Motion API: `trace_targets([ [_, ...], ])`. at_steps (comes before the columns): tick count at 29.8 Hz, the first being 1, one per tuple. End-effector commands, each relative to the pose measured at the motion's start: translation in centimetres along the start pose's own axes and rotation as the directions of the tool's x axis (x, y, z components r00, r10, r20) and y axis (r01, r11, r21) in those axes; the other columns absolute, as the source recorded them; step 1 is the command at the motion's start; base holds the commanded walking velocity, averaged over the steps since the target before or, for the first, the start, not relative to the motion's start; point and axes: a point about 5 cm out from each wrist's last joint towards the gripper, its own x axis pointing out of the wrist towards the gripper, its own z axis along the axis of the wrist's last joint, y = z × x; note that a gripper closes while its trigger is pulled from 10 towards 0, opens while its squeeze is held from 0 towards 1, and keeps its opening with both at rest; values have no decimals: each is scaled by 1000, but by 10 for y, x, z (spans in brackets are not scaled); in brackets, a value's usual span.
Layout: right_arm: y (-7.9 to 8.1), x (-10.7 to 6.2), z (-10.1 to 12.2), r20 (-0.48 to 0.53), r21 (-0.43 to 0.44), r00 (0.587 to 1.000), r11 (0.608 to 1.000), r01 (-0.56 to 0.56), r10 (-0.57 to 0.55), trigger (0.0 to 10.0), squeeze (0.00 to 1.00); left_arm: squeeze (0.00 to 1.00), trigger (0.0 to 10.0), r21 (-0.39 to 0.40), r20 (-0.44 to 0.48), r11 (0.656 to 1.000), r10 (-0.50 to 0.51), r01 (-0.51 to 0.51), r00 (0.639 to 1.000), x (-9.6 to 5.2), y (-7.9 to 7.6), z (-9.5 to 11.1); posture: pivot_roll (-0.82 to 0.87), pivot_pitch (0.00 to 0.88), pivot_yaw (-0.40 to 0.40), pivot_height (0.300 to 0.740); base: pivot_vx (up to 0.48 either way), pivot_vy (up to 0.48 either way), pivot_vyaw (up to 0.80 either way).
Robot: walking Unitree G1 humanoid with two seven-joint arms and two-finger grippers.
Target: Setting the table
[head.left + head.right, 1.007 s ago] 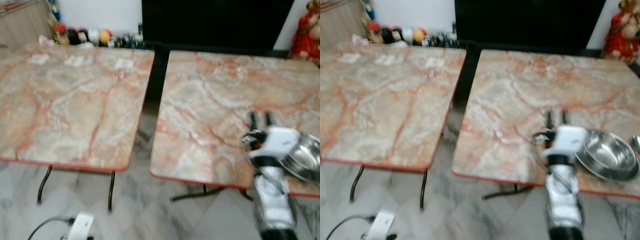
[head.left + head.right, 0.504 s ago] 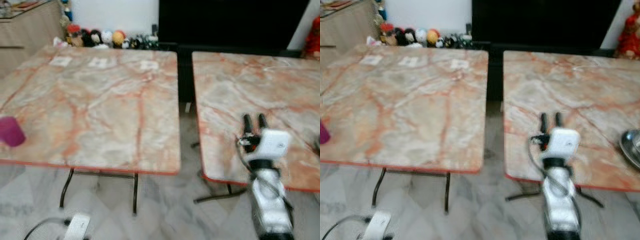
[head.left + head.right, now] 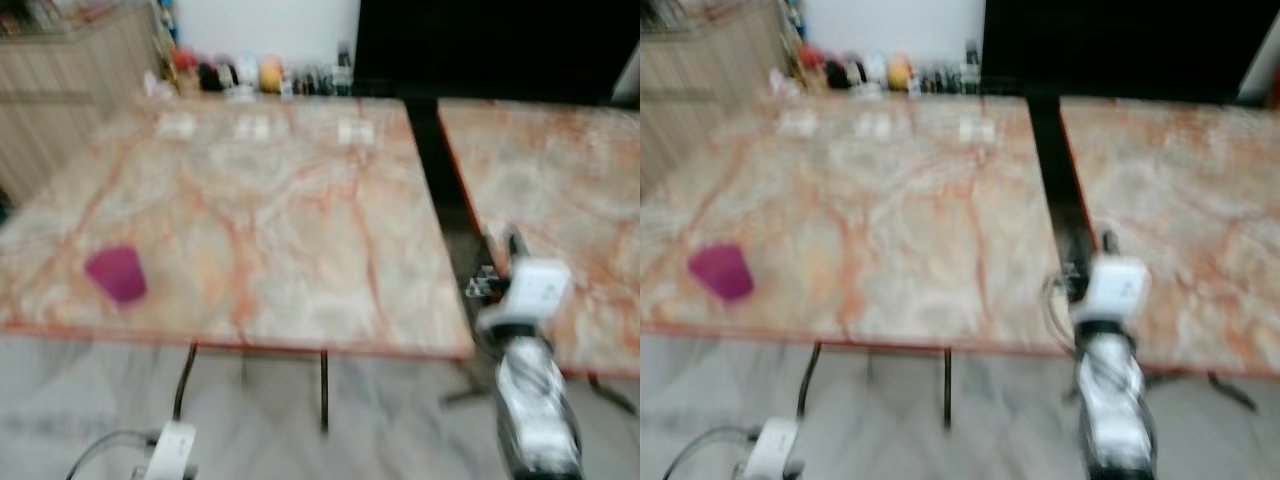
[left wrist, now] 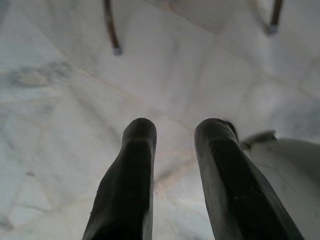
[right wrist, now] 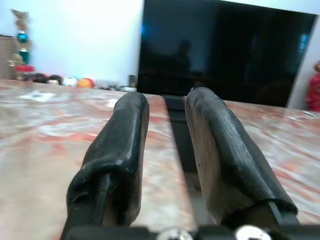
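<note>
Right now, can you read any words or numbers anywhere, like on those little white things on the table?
No text can be read anywhere.
Three small white cards lie in a row near the far edge of the left table: too blurred to tell if anything is printed on them.
Pink cup: no writing that can be made out.
White casing behind the right gripper: no label that can be read.

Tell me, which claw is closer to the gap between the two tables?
Right. The right claw is raised well above table height, pointing straight at the gap; the left claw hangs low over the floor tiles.
</note>
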Motion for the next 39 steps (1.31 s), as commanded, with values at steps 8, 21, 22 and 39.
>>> trace_targets([
  [8,-13,1,4,10,-25,1000,1000,17,-17,10000,0,0,10000,20,26,999,-35,35,999,6,-32,20,56,3,-15,740,0,480,377],
  [21,-10,2,3,4,-23,1000,1000,16,-16,10000,0,0,10000,14,8,1000,-13,13,1000,3,-16,10,62,0,-16,740,0,480,0],
  [22,-10,2,3,3,-23,1000,1000,15,-15,10000,0,0,10000,14,8,1000,-13,13,1000,3,-15,10,62,0,-16,740,0,480,0],
  [39,-76,-48,-7,-30,-284,882,850,443,-470,10000,0,0,10000,14,2,1000,1,-1,1000,-5,8,-14,55,0,-29,740,0,74,0],
])
